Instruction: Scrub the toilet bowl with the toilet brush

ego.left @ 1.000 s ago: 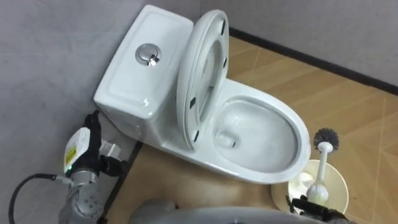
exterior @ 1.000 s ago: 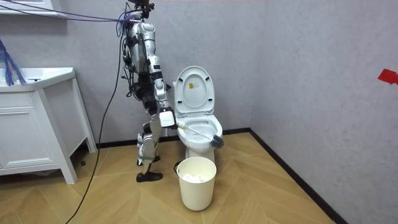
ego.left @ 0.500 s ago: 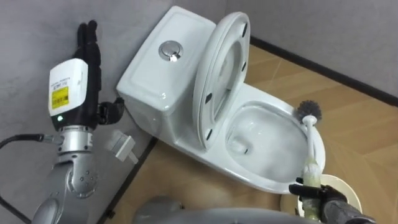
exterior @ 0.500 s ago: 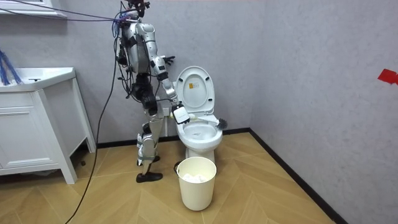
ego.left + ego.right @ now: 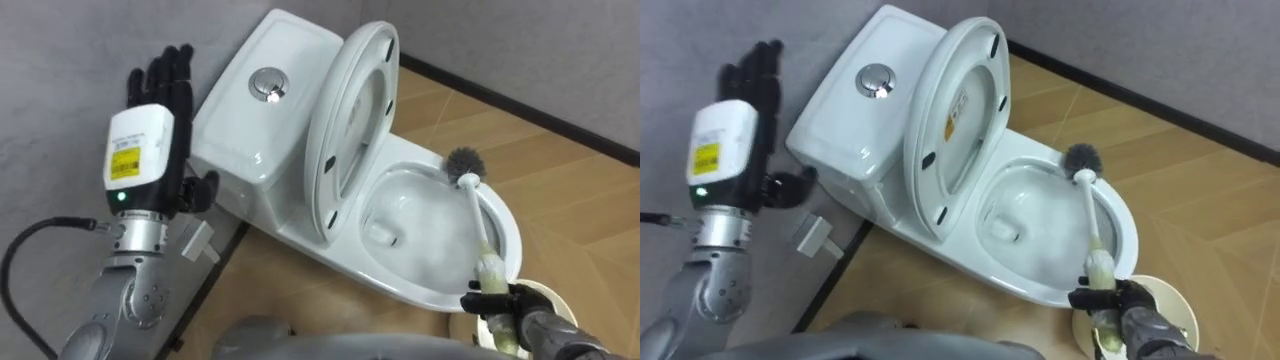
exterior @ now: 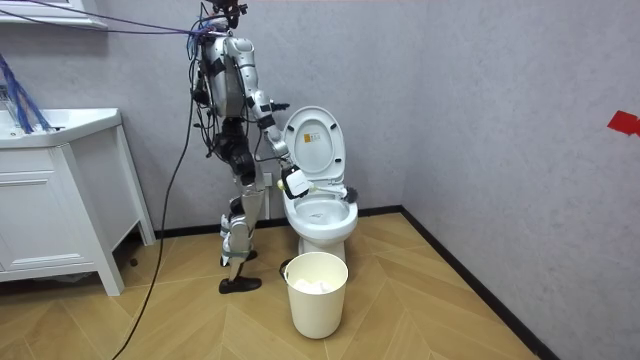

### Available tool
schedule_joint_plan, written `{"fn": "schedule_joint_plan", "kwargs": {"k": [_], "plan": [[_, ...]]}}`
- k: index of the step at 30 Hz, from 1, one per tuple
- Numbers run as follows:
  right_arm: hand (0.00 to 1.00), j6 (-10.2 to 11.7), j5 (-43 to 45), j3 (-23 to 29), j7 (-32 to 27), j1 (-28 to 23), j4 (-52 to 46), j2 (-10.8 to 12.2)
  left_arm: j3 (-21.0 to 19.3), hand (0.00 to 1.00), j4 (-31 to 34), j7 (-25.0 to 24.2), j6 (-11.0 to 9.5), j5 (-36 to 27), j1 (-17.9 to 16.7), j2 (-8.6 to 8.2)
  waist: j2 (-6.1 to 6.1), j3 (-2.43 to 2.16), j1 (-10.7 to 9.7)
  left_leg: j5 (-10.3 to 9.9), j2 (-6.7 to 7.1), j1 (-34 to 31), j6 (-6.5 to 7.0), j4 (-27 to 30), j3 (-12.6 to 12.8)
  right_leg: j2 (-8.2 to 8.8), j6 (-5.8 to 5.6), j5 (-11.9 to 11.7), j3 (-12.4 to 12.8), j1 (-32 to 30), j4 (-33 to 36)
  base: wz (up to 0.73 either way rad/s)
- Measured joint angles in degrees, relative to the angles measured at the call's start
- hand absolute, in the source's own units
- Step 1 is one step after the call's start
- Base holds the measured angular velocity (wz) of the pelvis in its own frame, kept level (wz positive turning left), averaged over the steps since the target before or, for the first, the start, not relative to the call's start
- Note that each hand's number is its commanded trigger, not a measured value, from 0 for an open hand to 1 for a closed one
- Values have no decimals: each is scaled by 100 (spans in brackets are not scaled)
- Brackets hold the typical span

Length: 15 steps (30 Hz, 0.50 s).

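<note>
Left eye view: the right hand (image 5: pixel 505 302) is clenched round the toilet brush (image 5: pixel 478 215), its dark bristled head at the glossy ceramic bowl's (image 5: pixel 405 288) far rim. The left hand (image 5: pixel 160 100) is raised beside the boxy cistern (image 5: pixel 240 130), fingers straight.
Room view: a round white bin (image 6: pixel 318 295) stands before the toilet.
Right eye view: the oval seat (image 5: pixel 950 110) stands raised.
Scrubbing looks just begun, and next the head should dip inside.

Head stereo pair looks steeply down, close on toilet (image 5: pixel 250 135); room camera, farther off, faces same toilet.
</note>
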<state>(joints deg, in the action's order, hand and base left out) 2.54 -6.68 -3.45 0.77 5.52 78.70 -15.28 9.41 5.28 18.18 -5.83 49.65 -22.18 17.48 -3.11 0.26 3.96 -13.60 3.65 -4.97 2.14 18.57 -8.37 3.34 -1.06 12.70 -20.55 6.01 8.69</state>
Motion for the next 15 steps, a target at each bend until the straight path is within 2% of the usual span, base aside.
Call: {"fn": "schedule_joint_plan", "kwargs": {"k": [4, 7, 9, 11, 15], "plan": [[100, -18, 336, -222, 25, 59, -104, -67, 331, 0, -427, -393, 177, 3, 16, 155, -45, 3, -59, 0, -19, -44, 0, 16, 43, 1, 0, 0, 12, -62, 25, -6], [100, -65, 873, -259, 65, 165, -110, -112, 563, 0, -651, -681, 222, -8, 45, 311, -14, 6, -99, 0, -41, -200, 1, 86, 69, 7, 0, 0, 6, -217, 151, -4], [100, -70, 1385, -560, 77, 288, -117, -210, 726, 0, -807, -869, 229, 0, 140, 449, 12, 15, -64, 3, -83, -397, 6, 123, 139, 9, 20, -12, 7, -449, 279, -15], [100, -81, 1917, -908, 54, 303, -114, -311, 858, 0, -900, -870, 224, -5, 288, 469, 70, 48, -13, 33, -91, -486, 28, 124, 189, 19, 33, -32, 7, -546, 309, -7], [100, -72, 3439, -1283, -151, 328, -180, -350, 1024, 0, -1097, -866, 172, 2, 608, 568, 242, 25, 37, 187, -74, -799, 44, 52, 218, 73, 53, -73, 13, -956, 430, -2]]}}
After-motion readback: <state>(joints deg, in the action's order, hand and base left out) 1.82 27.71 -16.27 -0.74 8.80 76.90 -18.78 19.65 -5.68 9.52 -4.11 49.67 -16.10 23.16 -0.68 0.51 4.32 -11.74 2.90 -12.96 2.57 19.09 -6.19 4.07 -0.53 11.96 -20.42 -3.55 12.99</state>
